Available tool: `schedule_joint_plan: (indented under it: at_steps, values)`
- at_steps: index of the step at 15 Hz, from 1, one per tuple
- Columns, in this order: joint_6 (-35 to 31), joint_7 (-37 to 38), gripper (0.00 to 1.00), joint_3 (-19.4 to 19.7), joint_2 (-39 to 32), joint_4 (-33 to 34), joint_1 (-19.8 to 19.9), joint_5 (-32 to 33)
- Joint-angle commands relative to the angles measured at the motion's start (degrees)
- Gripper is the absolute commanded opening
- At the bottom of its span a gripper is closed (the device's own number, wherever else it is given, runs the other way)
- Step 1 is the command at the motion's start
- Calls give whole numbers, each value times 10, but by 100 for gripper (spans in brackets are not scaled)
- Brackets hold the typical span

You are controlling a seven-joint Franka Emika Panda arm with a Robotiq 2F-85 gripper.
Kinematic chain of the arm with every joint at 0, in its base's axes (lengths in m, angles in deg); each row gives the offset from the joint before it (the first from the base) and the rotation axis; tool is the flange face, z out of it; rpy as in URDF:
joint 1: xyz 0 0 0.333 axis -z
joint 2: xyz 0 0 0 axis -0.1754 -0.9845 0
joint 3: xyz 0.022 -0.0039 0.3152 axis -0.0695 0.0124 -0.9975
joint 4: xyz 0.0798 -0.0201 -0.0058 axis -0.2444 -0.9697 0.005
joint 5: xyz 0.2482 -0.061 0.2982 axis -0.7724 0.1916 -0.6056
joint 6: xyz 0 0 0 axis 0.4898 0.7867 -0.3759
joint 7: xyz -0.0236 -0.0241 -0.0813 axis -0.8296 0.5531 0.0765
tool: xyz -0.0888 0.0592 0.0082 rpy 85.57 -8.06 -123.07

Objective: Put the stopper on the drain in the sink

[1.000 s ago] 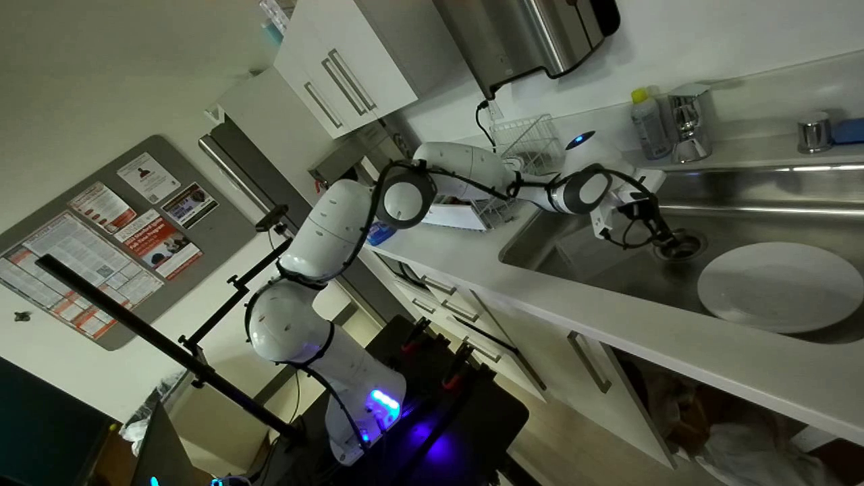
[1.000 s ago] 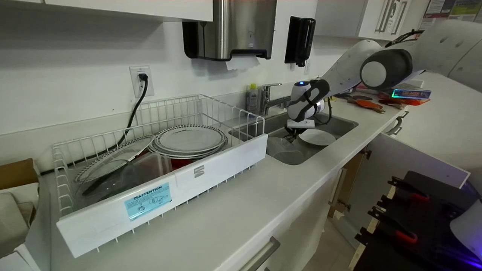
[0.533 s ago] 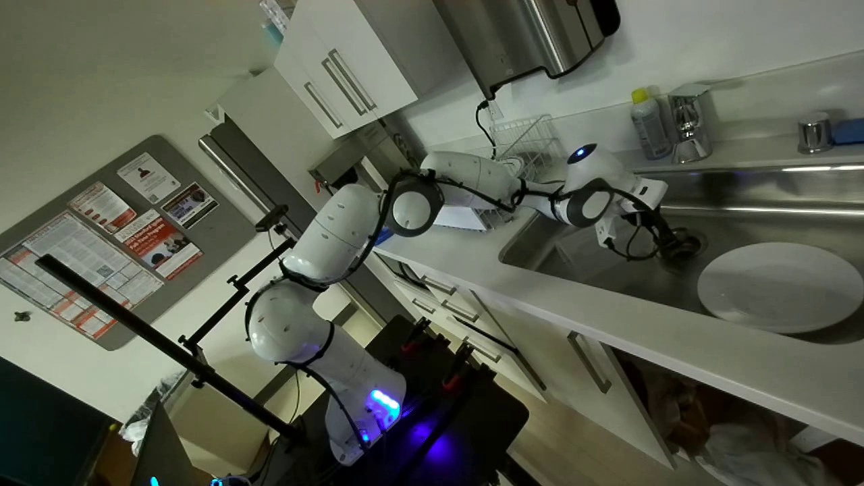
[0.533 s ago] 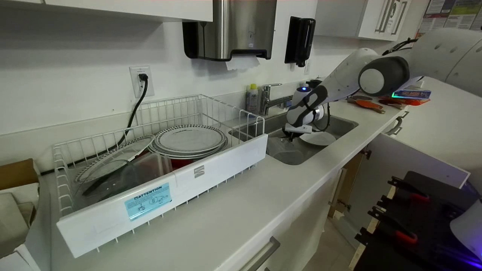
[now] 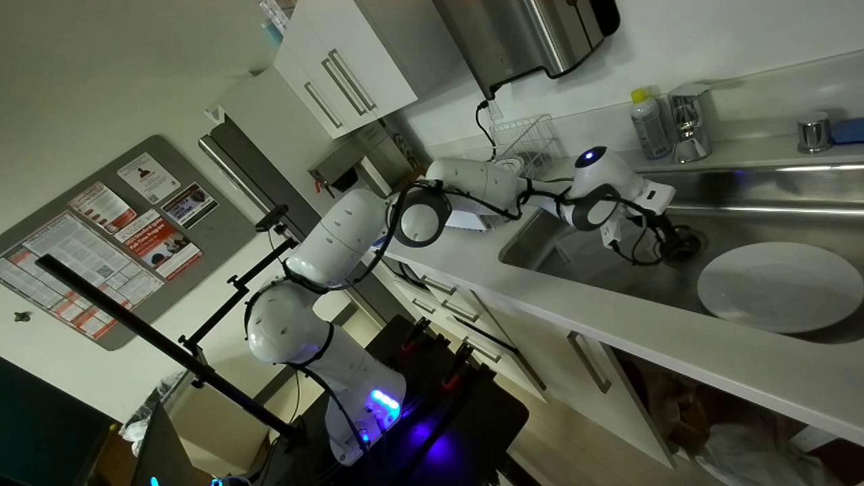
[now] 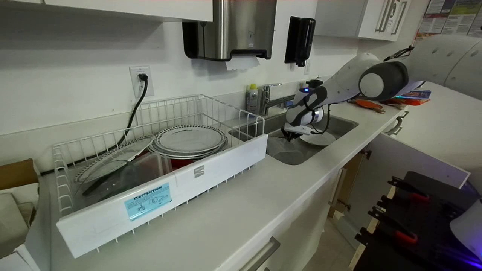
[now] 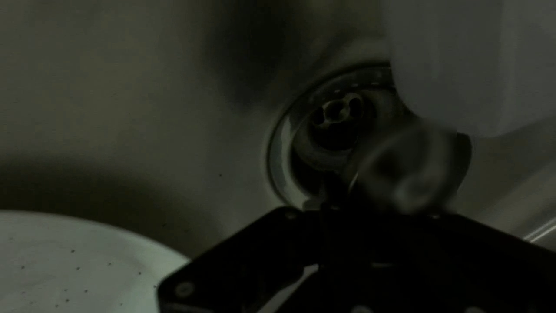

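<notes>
One white arm, bent midway, stretched low over sink, pincer at drain, clamped on blurred stopper

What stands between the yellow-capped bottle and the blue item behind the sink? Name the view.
In an exterior view, the faucet and a short metal cylinder stand between the bottle and the blue item.

An exterior view looks past the rack; an exterior view faces the arm, tilted. Both get the sink; wrist cam's close, aimed down the drain.
</notes>
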Motion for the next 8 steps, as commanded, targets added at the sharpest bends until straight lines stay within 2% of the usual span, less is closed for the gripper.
schedule_joint_plan:
  at_steps: [1,7,8]
  values:
    - [4,-8,2,1,-35,52,6,-14]
    - [12,-9,2,1,-68,95,11,-12]
    - [0,0,7,2,-44,55,7,-1]
